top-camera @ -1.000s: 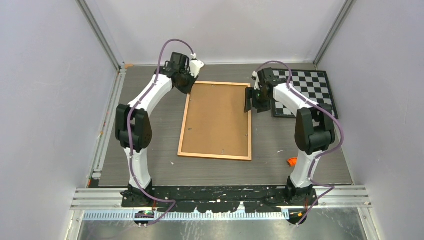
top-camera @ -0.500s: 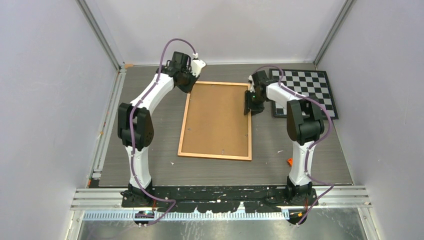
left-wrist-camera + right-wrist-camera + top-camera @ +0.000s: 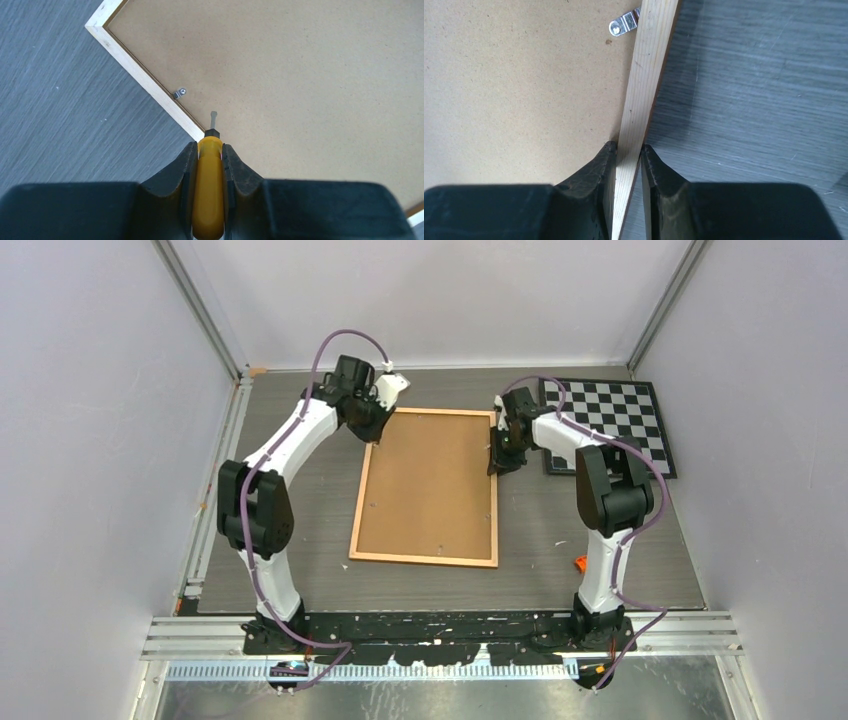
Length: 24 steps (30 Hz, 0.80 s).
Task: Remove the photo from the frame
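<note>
The frame [image 3: 428, 485] lies face down on the table, its plain brown fibreboard back up. The photo is hidden under that back. My left gripper [image 3: 372, 430] is at the frame's far left corner, shut on a yellow-handled screwdriver [image 3: 209, 190]. The screwdriver's metal tip [image 3: 213, 116] points at the board just inside the border, near a small metal clip [image 3: 179, 93]. My right gripper [image 3: 497, 462] is shut on the frame's right wooden border [image 3: 644, 85], one finger on each side. Another clip [image 3: 624, 23] sits just ahead of it.
A black-and-white checkerboard [image 3: 610, 425] lies at the far right, beside the right arm. A small orange object [image 3: 583, 563] lies near the right arm's base. Grey walls close in the table on three sides.
The frame has shifted a little to the left and turned slightly. The right gripper came down and closed on the frame's right border, and the left gripper stayed at the far corner.
</note>
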Each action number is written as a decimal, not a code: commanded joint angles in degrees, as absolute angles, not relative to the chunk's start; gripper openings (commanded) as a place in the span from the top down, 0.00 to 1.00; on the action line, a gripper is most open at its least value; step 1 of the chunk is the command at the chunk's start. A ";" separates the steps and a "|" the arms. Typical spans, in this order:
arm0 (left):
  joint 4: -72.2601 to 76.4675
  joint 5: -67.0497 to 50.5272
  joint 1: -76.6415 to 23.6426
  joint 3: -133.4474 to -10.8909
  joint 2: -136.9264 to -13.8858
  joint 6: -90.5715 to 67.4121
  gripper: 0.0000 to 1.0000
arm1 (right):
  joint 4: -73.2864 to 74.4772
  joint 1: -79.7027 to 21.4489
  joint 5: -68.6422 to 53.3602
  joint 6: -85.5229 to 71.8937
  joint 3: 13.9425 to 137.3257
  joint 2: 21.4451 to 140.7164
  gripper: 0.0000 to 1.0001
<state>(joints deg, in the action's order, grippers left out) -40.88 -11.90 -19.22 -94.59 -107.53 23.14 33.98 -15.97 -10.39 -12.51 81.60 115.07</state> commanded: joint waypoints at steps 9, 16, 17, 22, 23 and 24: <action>-43.71 -11.74 -19.14 -91.20 -103.54 27.79 1.00 | 34.92 -17.71 -12.18 -10.15 76.53 110.92 1.00; -39.96 -7.36 -19.16 -90.62 -105.62 28.85 1.00 | 34.96 -18.12 -11.83 -9.33 76.95 110.74 0.99; -39.25 -6.64 -19.16 -90.76 -106.05 29.11 1.00 | 34.97 -18.15 -11.86 -9.27 77.01 110.74 1.00; -35.82 -3.80 -19.16 -91.96 -108.68 29.96 1.00 | 35.24 -18.36 -11.80 -9.11 76.89 110.53 1.00; -35.92 -3.84 -19.16 -92.53 -109.26 30.06 1.00 | 35.32 -18.43 -11.74 -8.97 76.86 110.44 0.99; -35.94 -3.95 -19.18 -93.00 -110.03 30.10 1.00 | 35.41 -18.41 -11.65 -8.90 76.89 110.38 0.99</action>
